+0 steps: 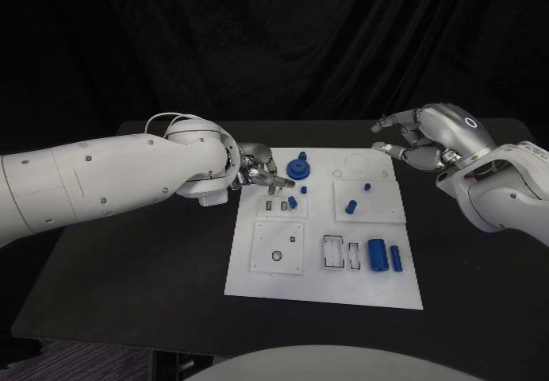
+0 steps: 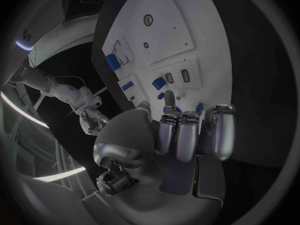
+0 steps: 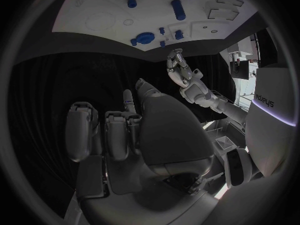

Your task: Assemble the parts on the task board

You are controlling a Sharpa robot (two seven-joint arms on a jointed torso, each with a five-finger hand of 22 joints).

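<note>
- At the board's (image 1: pixel 324 290) far-left corner: left hand (image 1: pixel 256 169), fingers curled above the board; whether it holds a part cannot be told.
- Near the far edge: gear, loose. Mid-board: blocks (image 1: pixel 385 256) lie loose, slots (image 1: pixel 333 251) unfilled.
- Off the far-right corner: right hand (image 1: pixel 419 138), fingers apart, empty.

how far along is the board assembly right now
Early on, by the look of it. A round blue gear lies loose on the task board. The left hand hovers beside it, holding nothing visible. Two blue blocks lie loose by empty slots. The right hand waits off-board.
</note>
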